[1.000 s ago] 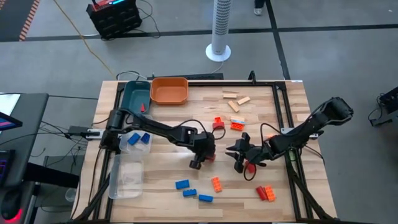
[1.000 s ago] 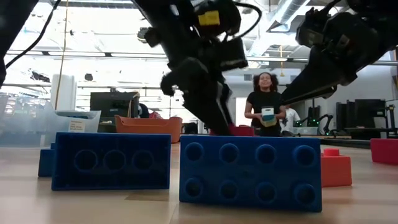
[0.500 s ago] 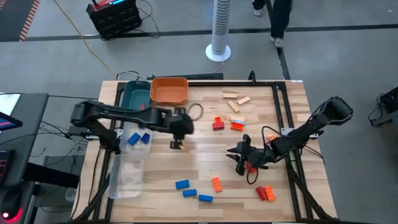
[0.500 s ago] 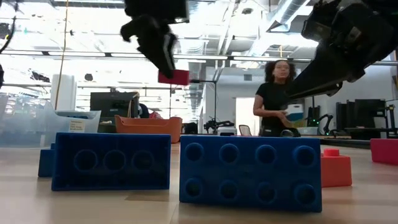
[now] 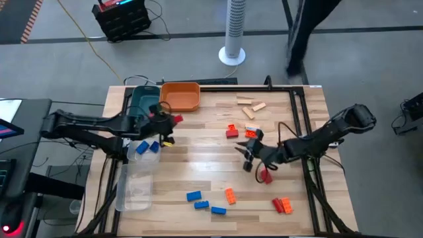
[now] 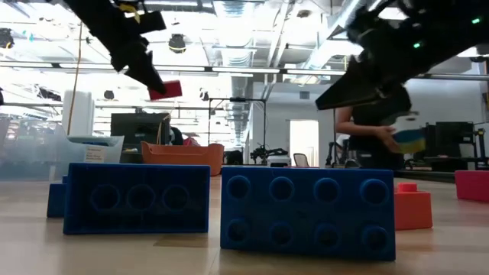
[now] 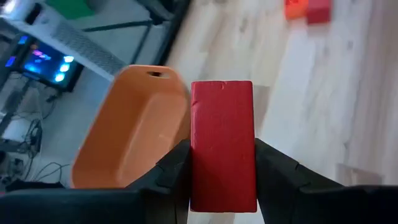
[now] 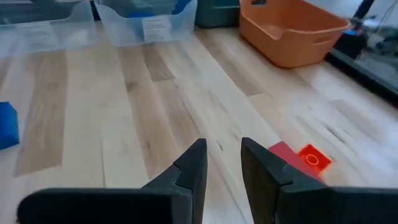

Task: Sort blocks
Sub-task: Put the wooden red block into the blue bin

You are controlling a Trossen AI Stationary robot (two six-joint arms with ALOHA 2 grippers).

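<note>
One flat red plastic block (image 7: 222,146) clamped in our left gripper (image 5: 169,121), just beside the orange plastic tray (image 5: 180,96) rim; right gripper (image 8: 220,167) slightly open, empty, well apart mid-table.

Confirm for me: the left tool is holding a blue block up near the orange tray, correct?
Not quite. The block is red, not blue, as the left wrist view shows. The left tool does hold it raised near the orange tray.
</note>
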